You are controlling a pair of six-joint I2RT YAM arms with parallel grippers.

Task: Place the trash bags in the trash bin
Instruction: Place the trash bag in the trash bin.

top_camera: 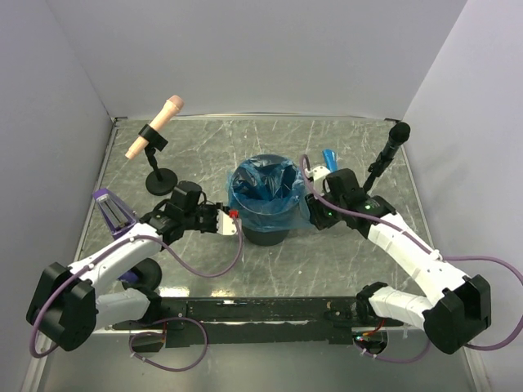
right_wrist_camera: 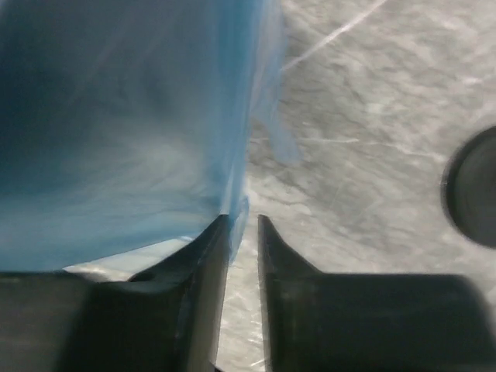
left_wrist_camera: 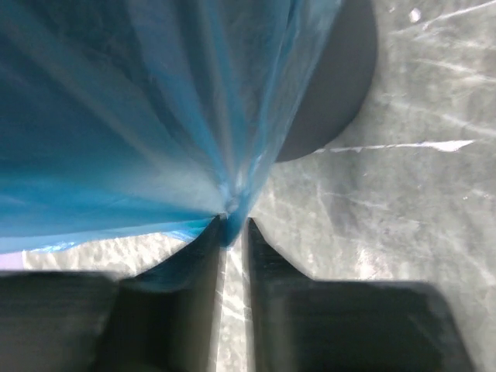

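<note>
The dark trash bin (top_camera: 263,233) stands mid-table, with a bright-blue trash bag (top_camera: 260,186) lining it and draped over its rim. My left gripper (top_camera: 231,222) is at the bin's left side. In the left wrist view its tips (left_wrist_camera: 232,226) are slightly apart, a bunch of the blue film (left_wrist_camera: 155,116) against the left finger, with the bin's dark wall (left_wrist_camera: 333,93) behind. My right gripper (top_camera: 311,206) is at the bin's right side. Its jaws (right_wrist_camera: 242,221) stand narrowly apart, and the film (right_wrist_camera: 132,132) hangs against the left finger. A small blue roll (top_camera: 330,155) lies behind the right gripper.
A pink microphone (top_camera: 155,131) on a black stand base (top_camera: 161,181) is left of the bin. A black microphone (top_camera: 393,140) stands at the right. A purple object (top_camera: 113,211) sits by the left arm. A dark round edge (right_wrist_camera: 474,186) shows at the right of the right wrist view. Walls enclose the table.
</note>
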